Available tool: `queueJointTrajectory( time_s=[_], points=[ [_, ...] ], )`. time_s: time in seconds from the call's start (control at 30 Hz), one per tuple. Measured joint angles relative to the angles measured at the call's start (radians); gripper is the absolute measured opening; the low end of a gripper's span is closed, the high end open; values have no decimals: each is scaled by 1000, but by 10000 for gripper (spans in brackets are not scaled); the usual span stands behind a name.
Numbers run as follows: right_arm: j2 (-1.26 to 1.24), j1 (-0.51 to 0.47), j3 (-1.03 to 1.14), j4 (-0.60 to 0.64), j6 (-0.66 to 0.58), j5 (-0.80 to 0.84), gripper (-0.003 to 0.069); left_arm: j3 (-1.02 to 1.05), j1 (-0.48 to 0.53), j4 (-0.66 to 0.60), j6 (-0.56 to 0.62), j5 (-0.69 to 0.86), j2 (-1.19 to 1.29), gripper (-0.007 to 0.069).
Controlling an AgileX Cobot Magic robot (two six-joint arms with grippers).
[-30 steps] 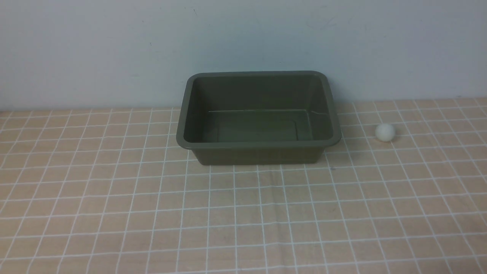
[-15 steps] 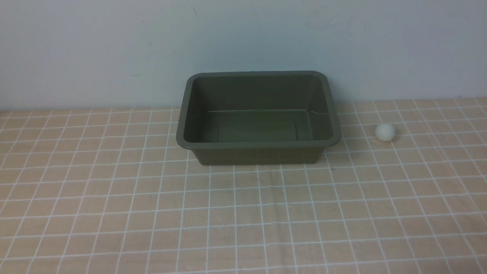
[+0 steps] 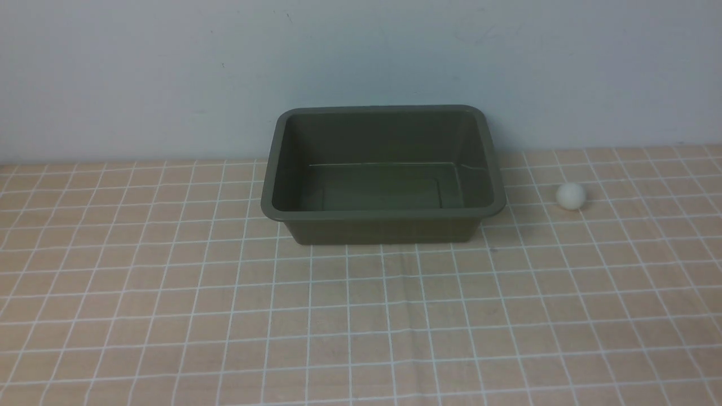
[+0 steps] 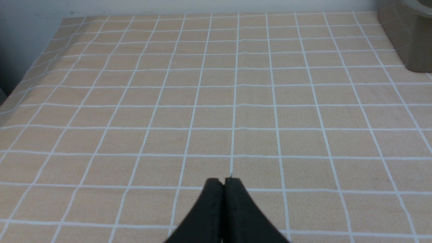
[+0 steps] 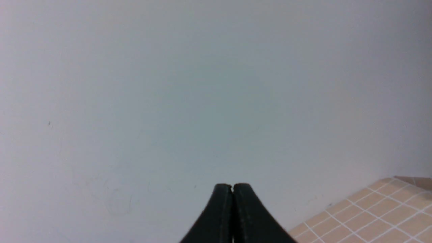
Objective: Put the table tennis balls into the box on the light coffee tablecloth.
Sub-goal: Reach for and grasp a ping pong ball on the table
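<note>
Both pincers, left (image 4: 225, 182) and right (image 5: 233, 187), are closed and empty. Right of the box (image 3: 383, 215), the ball (image 3: 571, 196) probably is light, easily rolling; it needs gentle gripping across its middle.

A light tan tablecloth (image 3: 361, 316), ruled with thin white lines into squares, is spread out here, and on it are carried the dark green box (image 3: 383, 226) and, to its right, one white ball (image 3: 571, 196)!
</note>
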Motion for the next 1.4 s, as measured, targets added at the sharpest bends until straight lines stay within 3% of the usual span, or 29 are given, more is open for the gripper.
queueJointTrajectory(
  time_s=[0.17,0.4,0.53,0.7,0.87,1.07,1.23,1.4],
  points=[
    [0,0,0,84,1,-19,-19,0,0,0,0,0,0,-69],
    [0,0,-1,97,1,12,-19,0,0,0,0,0,0,-69],
    [0,0,-57,30,-17,111,-19,0,0,0,0,0,0,-69],
    [29,0,-221,-104,-75,363,-19,0,0,0,0,0,0,-69],
    [201,0,-385,-154,-210,653,-19,0,0,0,0,0,0,-69],
    [487,0,-552,-169,-298,866,-19,0,0,0,0,0,0,-69],
    [732,0,-662,-241,-312,918,-17,0,0,0,0,0,0,-69],
    [996,0,-773,-376,-211,922,-16,0,0,0,0,0,0,-69]
  ],
)
